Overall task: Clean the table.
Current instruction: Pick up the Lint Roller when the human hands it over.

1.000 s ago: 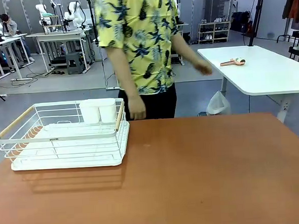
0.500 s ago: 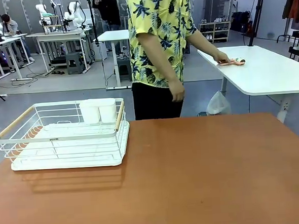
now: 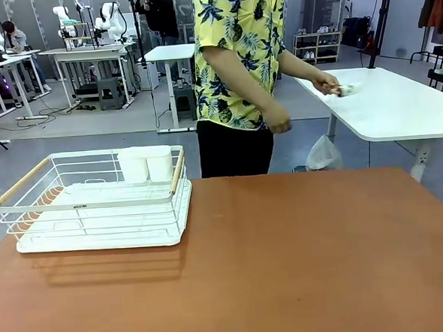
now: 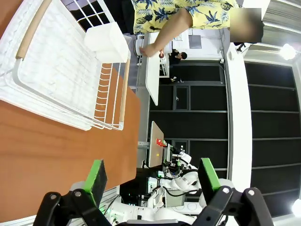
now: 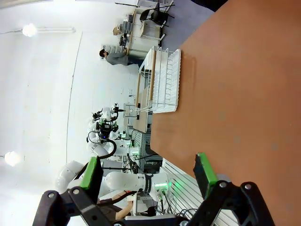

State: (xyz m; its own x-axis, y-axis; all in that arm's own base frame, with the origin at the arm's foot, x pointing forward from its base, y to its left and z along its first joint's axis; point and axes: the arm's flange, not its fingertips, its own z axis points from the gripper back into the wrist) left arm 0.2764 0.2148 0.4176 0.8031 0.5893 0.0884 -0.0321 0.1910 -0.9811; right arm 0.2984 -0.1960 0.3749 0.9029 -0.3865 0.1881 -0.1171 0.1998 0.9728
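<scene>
Front view first: the desk (image 3: 302, 251) spreads wide across the lower picture, a smooth, matte reddish-brown top with a faint sheen, and a white wire dish rack (image 3: 96, 211) sits on it with a white holder (image 3: 146, 164) in its far corner. Beyond the far edge a person (image 3: 237, 52) in a yellow leaf-print shirt reaches one hand (image 3: 325, 82) onto a white table (image 3: 398, 106), fingers on a small pale object (image 3: 346, 89) too blurred to name. Over to the left wrist view: the left gripper (image 4: 153, 181) is released, its green pads spread wide with nothing between them, and the desk (image 4: 47, 141) lies ahead of its fingers, with the dish rack (image 4: 61, 70) farther ahead and the white holder (image 4: 110, 42) at its end; past that, the person's arm (image 4: 164, 35) stretches out. Now the right wrist view: the right gripper (image 5: 146, 176) is released too, jaws wide and empty, the bare brown desk (image 5: 235, 94) running ahead of it and the dish rack (image 5: 162, 80) well apart at the far end.
</scene>
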